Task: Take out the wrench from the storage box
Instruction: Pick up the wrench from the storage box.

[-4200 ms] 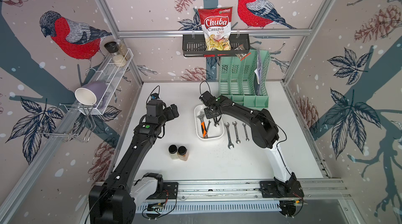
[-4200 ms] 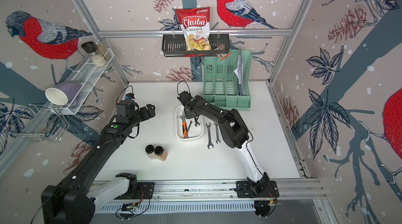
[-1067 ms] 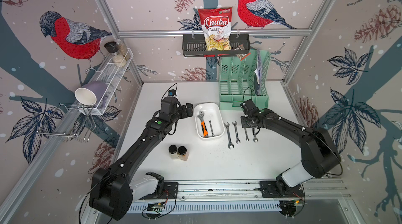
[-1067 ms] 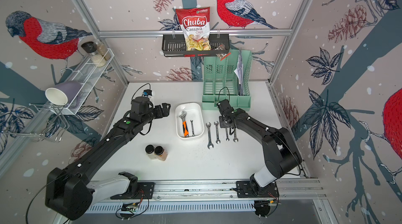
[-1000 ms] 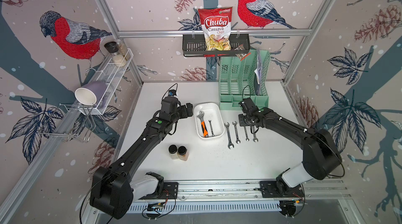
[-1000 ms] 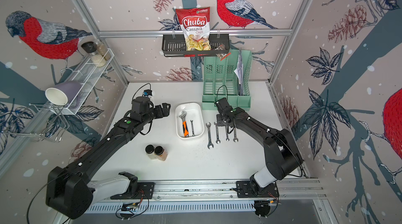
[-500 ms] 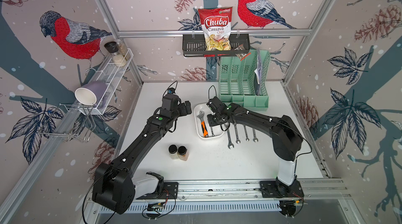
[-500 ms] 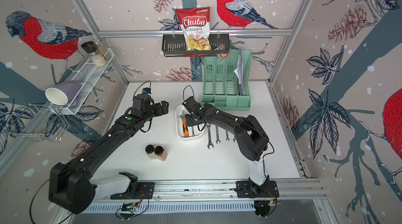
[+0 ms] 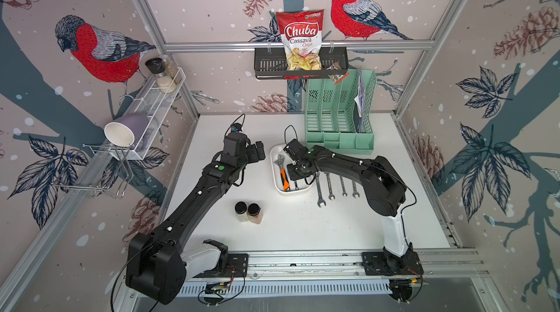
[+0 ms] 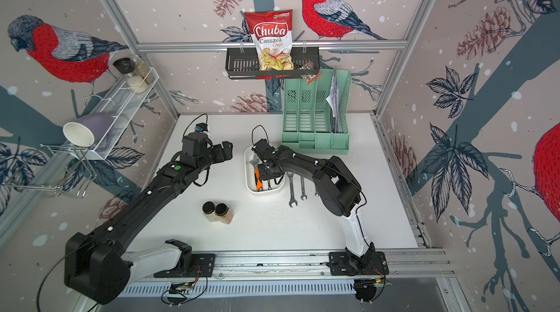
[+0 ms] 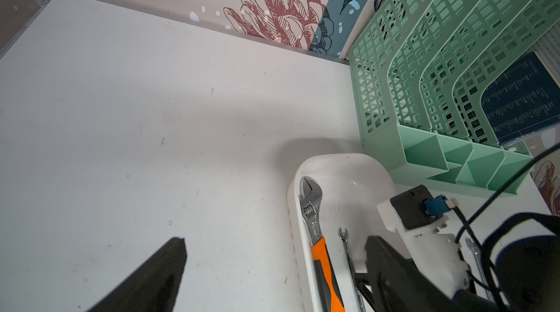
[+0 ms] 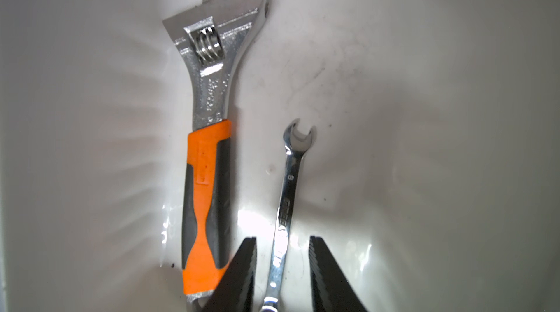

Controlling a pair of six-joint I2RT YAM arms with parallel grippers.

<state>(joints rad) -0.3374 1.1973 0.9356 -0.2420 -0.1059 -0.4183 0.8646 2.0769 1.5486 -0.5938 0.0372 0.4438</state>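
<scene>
The white storage box (image 9: 280,149) (image 10: 249,174) lies mid-table. Inside it are an orange-handled adjustable wrench (image 12: 209,107) (image 9: 281,168) and a small silver wrench (image 12: 288,192) (image 11: 348,253). My right gripper (image 12: 283,242) (image 9: 298,174) is lowered into the box, open. Its fingers straddle the small wrench's shaft, with a gap showing on each side. My left gripper (image 11: 274,242) (image 9: 259,152) hovers open just left of the box, holding nothing.
Several silver wrenches (image 9: 336,183) lie in a row on the table right of the box. Two spice jars (image 9: 248,212) stand in front. A mint-green organizer (image 9: 339,119) is behind, under a black basket (image 9: 266,65) with a chips bag.
My right arm has swung left from the row of wrenches on the table to the box and lowered its jaws around the small wrench. The left arm has shifted right, toward the box.
</scene>
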